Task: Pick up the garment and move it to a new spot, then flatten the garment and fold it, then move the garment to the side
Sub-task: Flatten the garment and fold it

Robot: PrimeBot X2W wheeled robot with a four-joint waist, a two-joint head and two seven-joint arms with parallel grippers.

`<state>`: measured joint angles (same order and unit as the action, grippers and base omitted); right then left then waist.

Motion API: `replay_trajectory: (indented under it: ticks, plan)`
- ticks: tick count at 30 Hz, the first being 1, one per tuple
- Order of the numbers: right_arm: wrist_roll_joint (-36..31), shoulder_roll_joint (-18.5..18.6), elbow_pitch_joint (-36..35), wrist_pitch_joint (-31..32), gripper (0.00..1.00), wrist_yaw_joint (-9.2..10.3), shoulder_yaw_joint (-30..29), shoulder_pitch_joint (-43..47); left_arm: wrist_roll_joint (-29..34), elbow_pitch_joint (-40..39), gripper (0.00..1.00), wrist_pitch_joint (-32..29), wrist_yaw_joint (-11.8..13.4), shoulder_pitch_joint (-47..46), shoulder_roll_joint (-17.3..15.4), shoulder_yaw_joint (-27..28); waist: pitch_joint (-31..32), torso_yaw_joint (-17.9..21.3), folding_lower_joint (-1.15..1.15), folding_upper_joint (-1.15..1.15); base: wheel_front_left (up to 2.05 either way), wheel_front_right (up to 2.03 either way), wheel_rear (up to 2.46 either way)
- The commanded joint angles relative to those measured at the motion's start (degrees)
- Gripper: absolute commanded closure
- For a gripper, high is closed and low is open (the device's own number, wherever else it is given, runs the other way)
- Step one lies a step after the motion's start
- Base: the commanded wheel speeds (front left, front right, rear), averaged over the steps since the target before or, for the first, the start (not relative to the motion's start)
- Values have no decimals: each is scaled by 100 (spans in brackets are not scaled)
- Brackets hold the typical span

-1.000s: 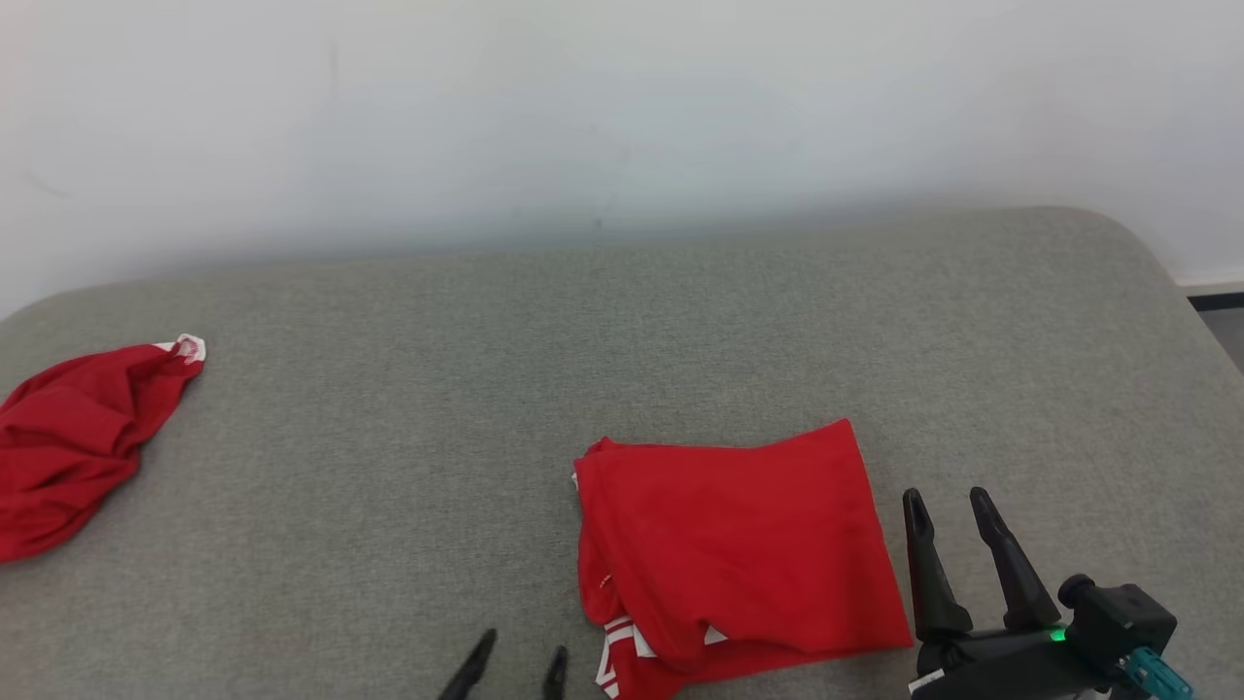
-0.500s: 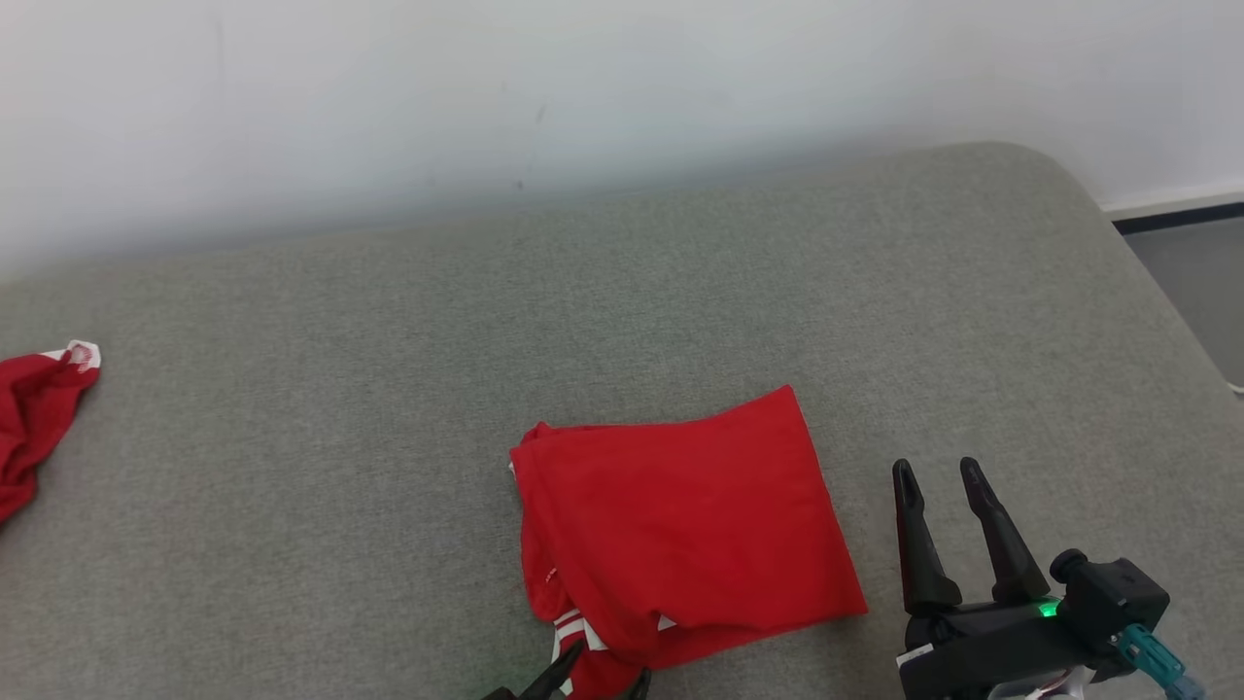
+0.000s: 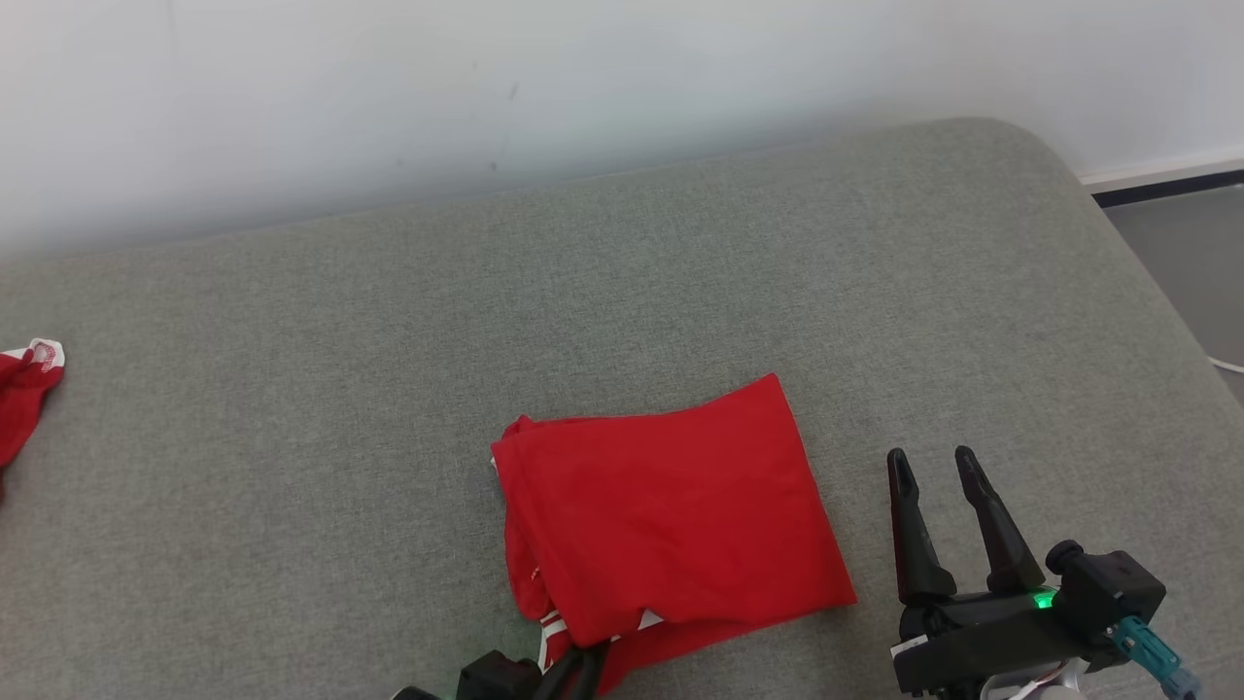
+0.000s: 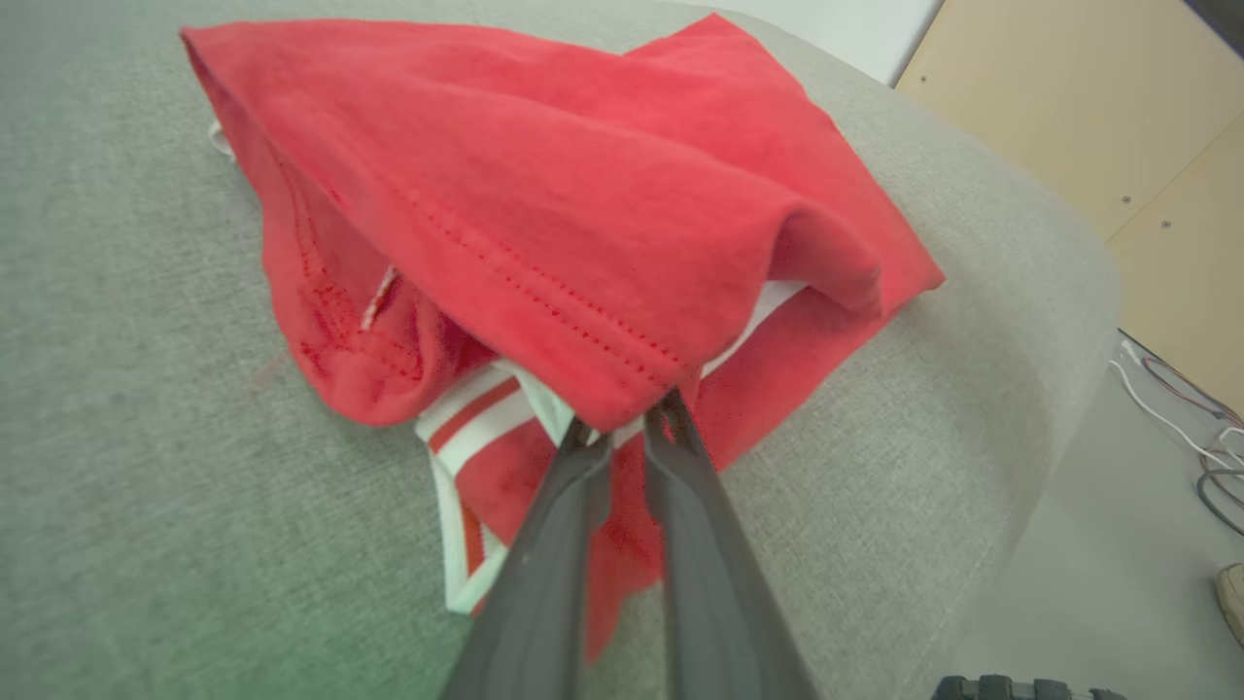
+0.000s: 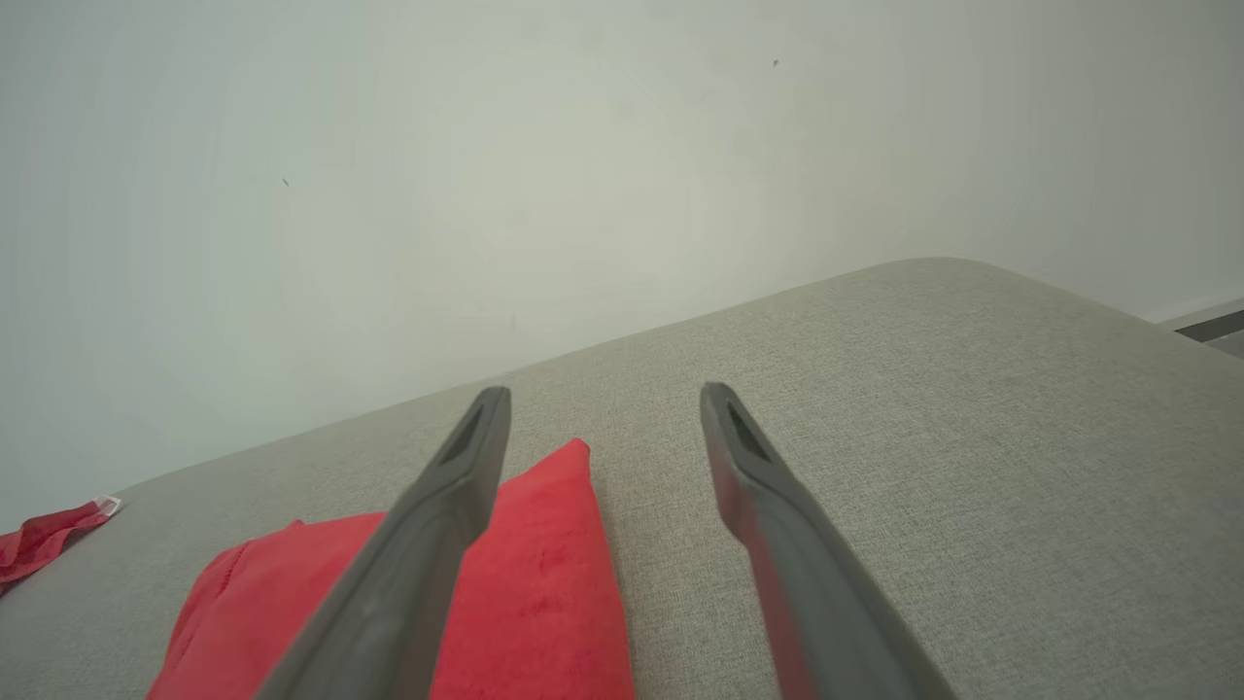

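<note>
The garment (image 3: pixel 671 506), a red top folded into a rough rectangle, lies flat on a grey cushion (image 3: pixel 389 389). All positions below refer to this garment.

Left gripper (image 3: pixel 573 673): located at the garment's near edge, toward its left corner. In the left wrist view the left gripper (image 4: pixel 622 423) has its two fingers drawn close together with a narrow gap, and the tips are tucked under the stitched hem of the top layer of the garment (image 4: pixel 583 194). Whether cloth is clamped between them cannot be told. A white striped trim (image 4: pixel 466 428) of a lower layer protrudes beside the fingers.

Right gripper (image 3: pixel 928 457): located just beside the garment's right edge, clear of the cloth, fingers spread apart and holding nothing. In the right wrist view the right gripper (image 5: pixel 604 397) points past the far right corner of the garment (image 5: pixel 525 603).

A second red cloth (image 3: pixel 24 389) lies well apart to the garment's left. A white wall (image 3: pixel 583 78) stands beyond the garment's far edge.
</note>
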<state>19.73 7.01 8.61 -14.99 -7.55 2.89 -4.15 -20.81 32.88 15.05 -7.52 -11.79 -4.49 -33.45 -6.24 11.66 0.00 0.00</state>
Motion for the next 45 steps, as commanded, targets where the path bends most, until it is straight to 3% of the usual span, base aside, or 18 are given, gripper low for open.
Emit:
replay_trajectory:
  ticks: [1,14,15,16,17,18,24,32,45]
  plan:
    - [-48,-35,-23,-25,0,15,-10,-31,-30,-19,100,18,7,-78,18,35,8,-20,0,0,0,0,0]
    - [-11,-40,46,-24,0,15,-78,125,166,-537,100,18,7,326,-321,-49,133,-367,0,0,0,0,0]
    - [-11,-40,56,-24,0,15,-77,125,137,-518,87,18,7,361,-325,-75,141,-382,0,0,0,0,0]
    - [-11,-40,68,-24,0,15,-68,121,123,-492,64,18,7,379,-328,-96,149,-391,0,0,0,0,0]
    - [-10,-39,79,-24,0,15,-63,118,122,-476,3,18,7,377,-328,-102,164,-401,0,0,0,0,0]
    - [-10,-34,92,-23,0,15,-61,120,107,-461,0,18,7,386,-314,-81,183,-410,0,0,0,0,0]
    - [22,21,127,-23,0,15,-91,173,115,-782,0,18,43,589,-250,159,299,-474,0,0,0,0,0]
    - [5,-11,79,-15,0,15,-191,262,234,-1695,0,18,230,1061,-391,987,436,-618,0,0,0,0,0]
    - [-59,-5,17,-14,0,15,-243,313,549,-2598,0,18,443,1381,-507,2870,616,-839,0,0,0,0,0]
